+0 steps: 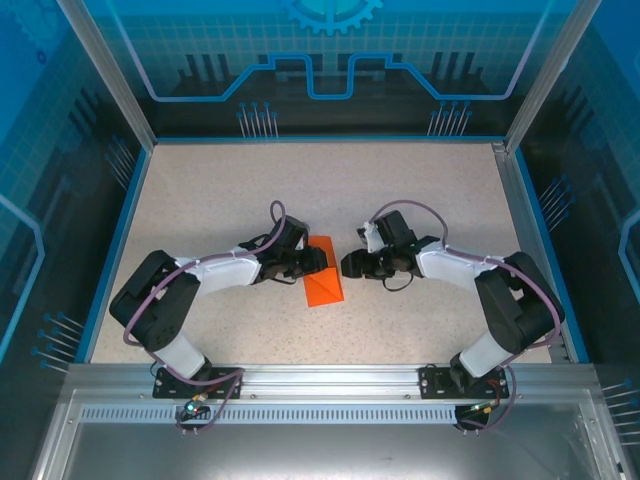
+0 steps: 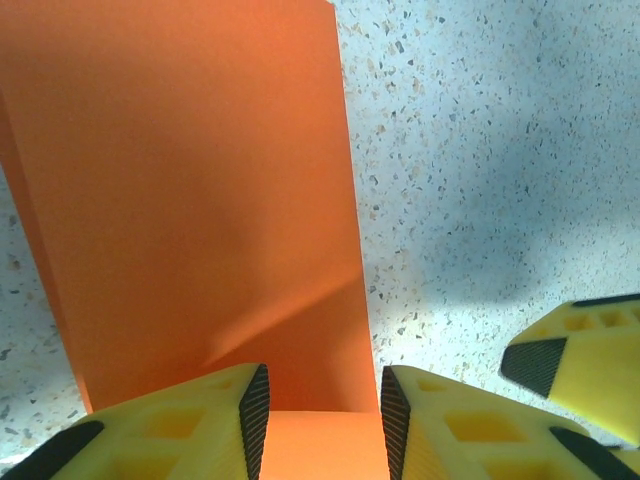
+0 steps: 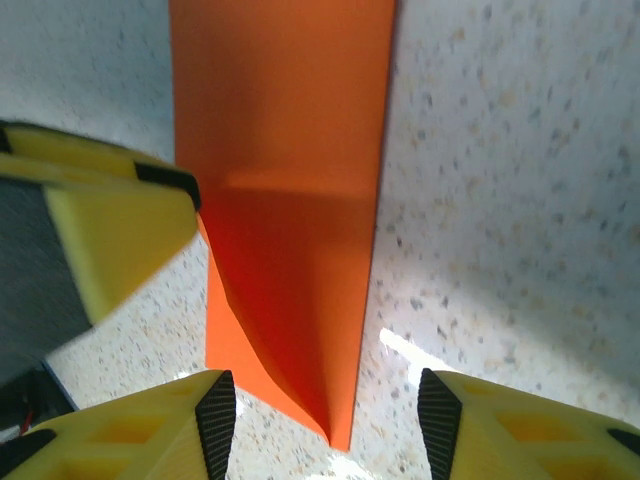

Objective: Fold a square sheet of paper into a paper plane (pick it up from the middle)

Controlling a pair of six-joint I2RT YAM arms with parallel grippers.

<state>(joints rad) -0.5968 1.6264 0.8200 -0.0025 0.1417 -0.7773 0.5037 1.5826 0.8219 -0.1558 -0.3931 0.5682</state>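
— Paper first: where is it, and what are our hands doing?

— Our thin, bright orange sheet of paper [image 1: 323, 280], folded into a narrow strip, lies flat on the pale speckled surface [image 1: 420, 190]. Our left hand [image 2: 325, 402], yellow fingers with black pads, stands spread over one edge of the sheet, pinching nothing. Our right hand [image 3: 327, 412] is spread wider on the sheet's other side, and a pointed corner lies loose between its fingers.

— How do we expect it to handle?

— Light and limp, we judge. It should slide on the surface rather than lift, bend under its own weight and keep any crease we squeeze into it. Doubled layers look a little stiffer than a single one.

— So where do we take hold?

— At the sheet's middle, as the task asks, across the folded edge, with a gentle pinch. A grip at the corner would probably let the rest droop.
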